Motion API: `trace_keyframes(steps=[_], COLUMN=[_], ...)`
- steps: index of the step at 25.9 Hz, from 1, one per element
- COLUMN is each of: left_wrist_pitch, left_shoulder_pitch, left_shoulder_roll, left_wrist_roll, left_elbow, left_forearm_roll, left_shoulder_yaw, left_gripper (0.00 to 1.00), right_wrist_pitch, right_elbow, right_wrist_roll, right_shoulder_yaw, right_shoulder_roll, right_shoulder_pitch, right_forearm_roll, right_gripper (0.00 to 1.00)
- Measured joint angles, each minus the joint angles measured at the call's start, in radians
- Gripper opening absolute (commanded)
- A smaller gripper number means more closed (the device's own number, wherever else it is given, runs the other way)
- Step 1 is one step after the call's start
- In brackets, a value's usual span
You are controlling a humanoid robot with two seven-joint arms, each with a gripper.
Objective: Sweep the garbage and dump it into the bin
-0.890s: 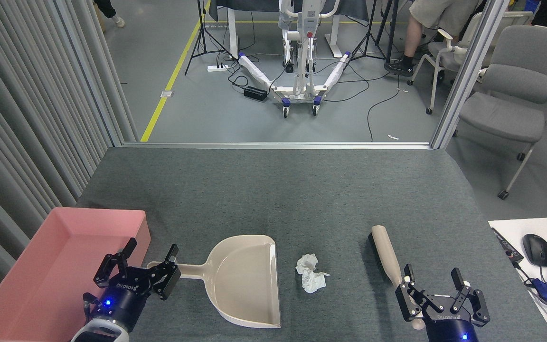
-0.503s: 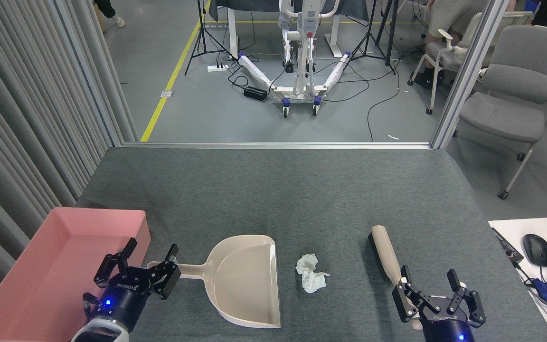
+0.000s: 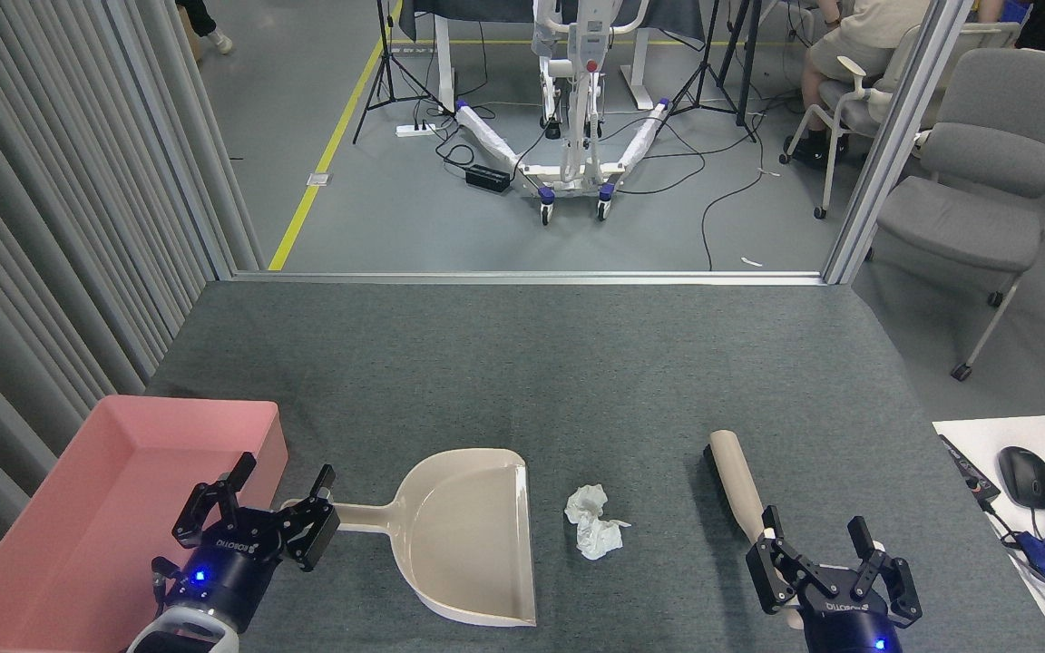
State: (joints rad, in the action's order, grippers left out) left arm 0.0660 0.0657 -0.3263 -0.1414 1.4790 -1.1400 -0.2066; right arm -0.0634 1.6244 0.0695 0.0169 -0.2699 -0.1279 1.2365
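The garbage (image 3: 593, 531), a crumpled white tissue wad, lies on the grey mat just right of a beige dustpan (image 3: 473, 535) whose handle points left. The pink bin (image 3: 78, 508) sits at the near left edge. A beige hand brush (image 3: 734, 485) lies to the right of the wad, bristles to its left side. My left gripper (image 3: 279, 484) is open, over the bin's right wall and just left of the dustpan handle's end. My right gripper (image 3: 813, 533) is open above the near end of the brush handle, holding nothing.
A white desk (image 3: 1030, 453) with a mouse (image 3: 1025, 476) and blue cables stands at the right. Grey slatted panels (image 3: 60, 227) wall the left side. Beyond the mat's far edge are a floor, chairs (image 3: 976, 181), stands and a seated person (image 3: 849, 45).
Both grippers have stayed in about the same place, still open. The person in the background has shifted to the right. The wad, dustpan and brush have not moved.
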Motion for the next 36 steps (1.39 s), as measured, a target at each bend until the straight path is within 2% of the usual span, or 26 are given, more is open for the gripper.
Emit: trace_keyframes(steps=[32,36], left_wrist_pitch=[0.000,-0.004], left_shoulder_pitch=[-0.057,-0.061], left_shoulder_roll=[-0.010,-0.007], left_wrist_roll=[-0.009,-0.015], left_elbow=[0.054,0.096], left_forearm_roll=[0.000,0.065], left_shoulder_yaw=[0.005,0.000], left_gripper=[0.99,0.99], right_wrist_pitch=[0.012,0.020], right_elbow=[0.002,0.007], right_wrist_roll=[-0.001,-0.002], right_shoulder_yaw=[0.009,0.010], right_shoulder_roll=[0.012,0.029], right_shoulder_pitch=[-0.010,-0.021], right_forearm_roll=[0.003,0.006], right_gripper=[0.98,0.98])
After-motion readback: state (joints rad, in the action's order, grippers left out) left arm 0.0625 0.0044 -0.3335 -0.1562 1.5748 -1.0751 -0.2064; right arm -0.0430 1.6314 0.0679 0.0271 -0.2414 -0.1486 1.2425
